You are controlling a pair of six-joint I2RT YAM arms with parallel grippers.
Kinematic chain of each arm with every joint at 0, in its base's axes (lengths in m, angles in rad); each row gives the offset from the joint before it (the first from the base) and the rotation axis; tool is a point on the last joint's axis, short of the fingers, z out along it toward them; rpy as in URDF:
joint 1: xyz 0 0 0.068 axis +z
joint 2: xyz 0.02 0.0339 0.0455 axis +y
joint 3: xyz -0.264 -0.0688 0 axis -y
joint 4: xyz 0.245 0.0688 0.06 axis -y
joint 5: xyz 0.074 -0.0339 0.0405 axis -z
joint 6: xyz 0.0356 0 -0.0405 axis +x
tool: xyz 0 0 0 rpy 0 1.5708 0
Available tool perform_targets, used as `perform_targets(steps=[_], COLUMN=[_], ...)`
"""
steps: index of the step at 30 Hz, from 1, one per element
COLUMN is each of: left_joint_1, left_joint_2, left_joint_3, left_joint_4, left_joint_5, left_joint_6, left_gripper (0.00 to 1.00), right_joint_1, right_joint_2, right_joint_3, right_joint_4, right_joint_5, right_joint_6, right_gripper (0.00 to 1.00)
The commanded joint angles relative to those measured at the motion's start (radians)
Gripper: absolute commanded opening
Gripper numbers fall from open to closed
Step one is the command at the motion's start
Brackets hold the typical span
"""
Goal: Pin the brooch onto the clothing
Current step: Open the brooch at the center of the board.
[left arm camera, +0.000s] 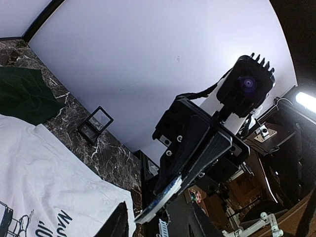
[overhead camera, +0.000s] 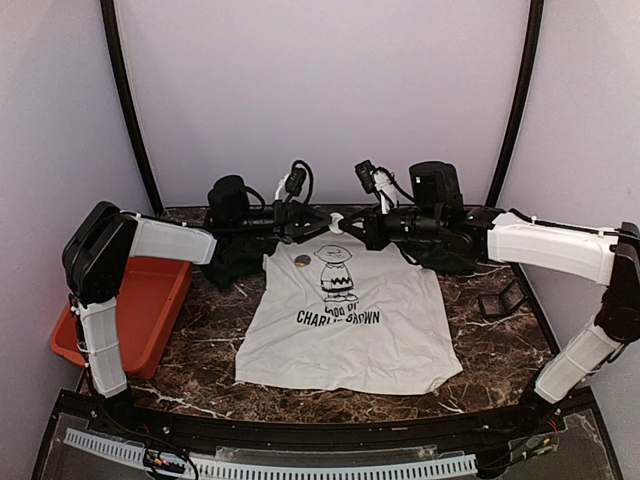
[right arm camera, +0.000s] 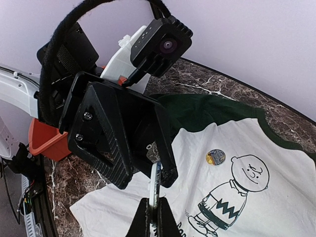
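Two sets of fingers faced each other tip to tip above the collar of the clothing [overhead camera: 350, 330], which lay flat on the table [overhead camera: 200, 330] beneath them. The right gripper [right arm camera: 153, 215] was pinched closed on the brooch, seen edge-on as a thin pale strip [right arm camera: 156, 180]. The left gripper [right arm camera: 145, 183] had its fingers parted around the brooch, though whether they grasped it was unclear. Another round badge sat on the clothing's chest, below and just beyond the fingertips, and the brooch's fastening could not be seen. The step looked like handing over the brooch or opening its pin. Next, the brooch would need to come down onto the clothing without dragging the fabric.
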Motion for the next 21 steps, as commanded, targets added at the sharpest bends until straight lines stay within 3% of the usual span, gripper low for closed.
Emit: perform_targets(steps=[1,11,21], left_joint_1=[0.002,0.0,0.0], left_joint_2=[-0.009,-0.004,0.002], left_joint_3=[-0.024,-0.036,-0.037], left_joint_4=[0.049,0.095,0.093], left_joint_5=[0.02,0.027,0.026], left_joint_6=[-0.013,-0.036,-0.042], left_gripper=[0.4,0.43,0.36], right_joint_1=[0.009,0.009,0.014], right_joint_2=[-0.032,-0.04,-0.029], right_joint_3=[0.018,0.02,0.031], right_joint_4=[0.039,0.048,0.045], right_joint_5=[-0.002,-0.01,-0.021], right_joint_6=[0.0,0.009,0.011], right_gripper=[0.0,0.0,0.0])
